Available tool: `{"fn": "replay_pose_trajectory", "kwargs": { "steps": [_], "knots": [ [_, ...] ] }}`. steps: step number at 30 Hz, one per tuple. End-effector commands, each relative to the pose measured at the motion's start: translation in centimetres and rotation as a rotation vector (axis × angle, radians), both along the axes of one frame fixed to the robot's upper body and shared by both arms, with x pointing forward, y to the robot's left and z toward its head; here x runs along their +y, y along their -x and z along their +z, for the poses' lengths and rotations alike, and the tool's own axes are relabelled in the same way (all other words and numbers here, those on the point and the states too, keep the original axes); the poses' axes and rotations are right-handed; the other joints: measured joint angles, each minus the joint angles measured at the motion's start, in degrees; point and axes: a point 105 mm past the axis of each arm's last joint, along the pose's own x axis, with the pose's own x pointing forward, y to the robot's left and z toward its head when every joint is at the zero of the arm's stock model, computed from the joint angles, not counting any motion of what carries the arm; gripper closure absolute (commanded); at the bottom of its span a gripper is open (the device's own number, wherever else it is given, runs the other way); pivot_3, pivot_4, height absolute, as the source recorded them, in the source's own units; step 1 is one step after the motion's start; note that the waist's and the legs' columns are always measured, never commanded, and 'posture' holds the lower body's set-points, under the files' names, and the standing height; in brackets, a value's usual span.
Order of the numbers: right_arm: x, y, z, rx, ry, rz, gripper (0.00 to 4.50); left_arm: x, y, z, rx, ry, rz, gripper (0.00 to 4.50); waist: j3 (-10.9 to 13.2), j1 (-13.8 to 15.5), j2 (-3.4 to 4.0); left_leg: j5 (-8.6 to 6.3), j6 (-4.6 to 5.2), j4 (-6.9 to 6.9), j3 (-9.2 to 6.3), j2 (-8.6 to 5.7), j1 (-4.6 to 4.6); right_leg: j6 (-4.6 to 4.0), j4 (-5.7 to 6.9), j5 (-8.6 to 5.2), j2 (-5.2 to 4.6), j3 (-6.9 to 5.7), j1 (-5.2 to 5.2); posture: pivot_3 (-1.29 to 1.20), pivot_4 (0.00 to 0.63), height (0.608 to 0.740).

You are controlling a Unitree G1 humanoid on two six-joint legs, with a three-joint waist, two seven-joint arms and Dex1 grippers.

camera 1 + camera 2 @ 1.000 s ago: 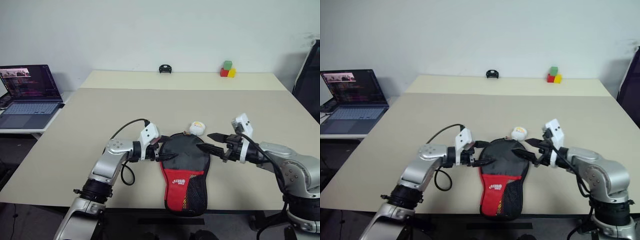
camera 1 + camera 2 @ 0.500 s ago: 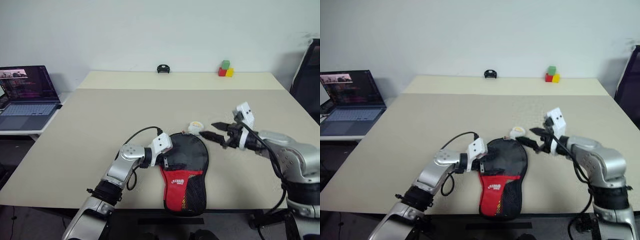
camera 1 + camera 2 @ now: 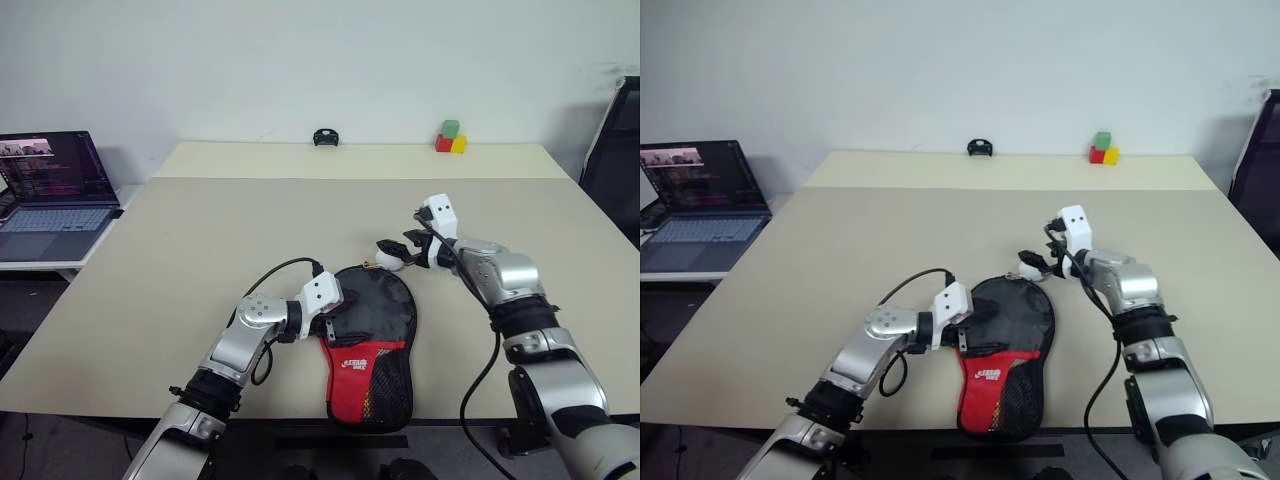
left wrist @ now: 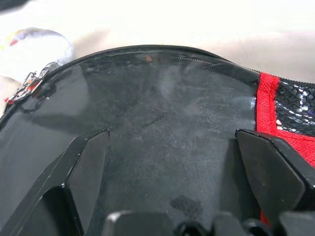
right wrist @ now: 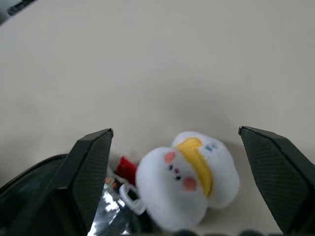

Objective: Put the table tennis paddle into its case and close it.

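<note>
The paddle-shaped black fabric case (image 3: 372, 340) with a red lower panel and a mesh pocket lies flat near the front edge of the beige table (image 3: 200, 240). The table tennis paddle itself cannot be made out; whether it is inside the case, I cannot tell. The left gripper (image 3: 330, 322) rests at the case's left edge, its two black fingers (image 4: 83, 162) spread apart over the black fabric. A little farther, the right gripper (image 3: 400, 250) has its fingers apart around a small white plush charm (image 5: 189, 179) at the case's top. At the far edge stand a small black object (image 3: 325, 137) and coloured blocks (image 3: 450, 138). An open laptop (image 3: 50, 190) sits left of the table.
</note>
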Motion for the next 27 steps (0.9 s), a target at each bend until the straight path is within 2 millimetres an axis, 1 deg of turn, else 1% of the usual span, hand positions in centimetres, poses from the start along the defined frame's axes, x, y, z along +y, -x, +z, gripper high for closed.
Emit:
{"fn": "replay_pose_trajectory", "kwargs": {
  "steps": [1, 7, 14, 18, 20, 23, 26, 27],
  "knots": [
    [0.3, -1.3, 0.8, -0.065, 0.042, -0.023, 0.00, 0.0, 0.5, -0.3, 0.003, -0.018, -0.008, 0.03, 0.00, -0.03, 0.00, 0.00, 0.00, 0.00, 0.02, 0.00, 0.01, 0.00, 0.01, 0.00, 0.00, 0.02, 0.00, 0.00, 0.150, 0.740],
    [0.3, -1.8, -0.9, -0.048, 0.107, -0.037, 0.00, 0.2, 0.5, -0.4, 0.001, -0.023, -0.003, 0.03, 0.00, -0.04, 0.01, 0.00, 0.00, 0.00, 0.04, 0.00, 0.04, -0.01, 0.03, 0.00, 0.00, 0.05, 0.00, 0.00, 0.150, 0.740],
    [-0.1, -2.0, -1.4, -0.038, 0.130, -0.050, 0.00, 0.1, 0.4, -0.6, -0.001, -0.026, 0.000, 0.03, 0.00, -0.05, 0.02, 0.00, -0.01, 0.00, 0.06, 0.00, 0.07, -0.01, 0.08, 0.00, 0.00, 0.08, 0.00, 0.00, 0.150, 0.740],
    [0.0, -1.9, -1.6, -0.035, 0.129, -0.048, 0.90, 0.2, 0.3, -0.8, 0.001, -0.031, 0.007, 0.00, 0.00, -0.05, 0.02, 0.00, -0.01, 0.00, 0.06, 0.00, 0.08, -0.01, 0.08, 0.00, -0.01, 0.10, 0.00, 0.00, 0.150, 0.740],
    [0.2, -1.8, -1.7, -0.030, 0.128, -0.041, 1.64, 0.2, 0.1, -1.2, 0.011, -0.034, 0.019, 0.00, -0.01, -0.04, 0.03, 0.00, -0.01, 0.01, 0.06, 0.00, 0.08, -0.01, 0.10, 0.00, -0.01, 0.10, 0.00, 0.00, 0.150, 0.740],
    [0.2, -1.7, -1.9, -0.026, 0.129, -0.034, 2.62, 0.3, -0.1, -1.8, 0.056, -0.029, 0.035, 0.00, -0.02, -0.04, 0.05, 0.00, -0.01, 0.01, 0.07, -0.01, 0.14, -0.01, 0.12, 0.00, -0.02, 0.10, 0.04, 0.00, 0.150, 0.740],
    [0.1, -1.6, -1.9, -0.024, 0.132, -0.036, 3.46, 0.6, 0.0, -3.2, 0.083, -0.073, 0.017, 0.00, -0.05, -0.03, 0.06, 0.00, -0.01, 0.02, 0.09, -0.01, 0.24, -0.01, 0.18, 0.01, -0.01, 0.11, 0.10, 0.00, 0.150, 0.740],
    [0.0, -1.7, -1.8, -0.026, 0.133, -0.040, 3.61, 0.7, 0.1, -3.5, 0.093, -0.083, 0.009, 0.00, -0.06, -0.04, 0.07, 0.00, -0.01, 0.02, 0.09, -0.01, 0.27, -0.01, 0.20, 0.01, -0.01, 0.11, 0.13, 0.00, 0.150, 0.740]
  ]
}}
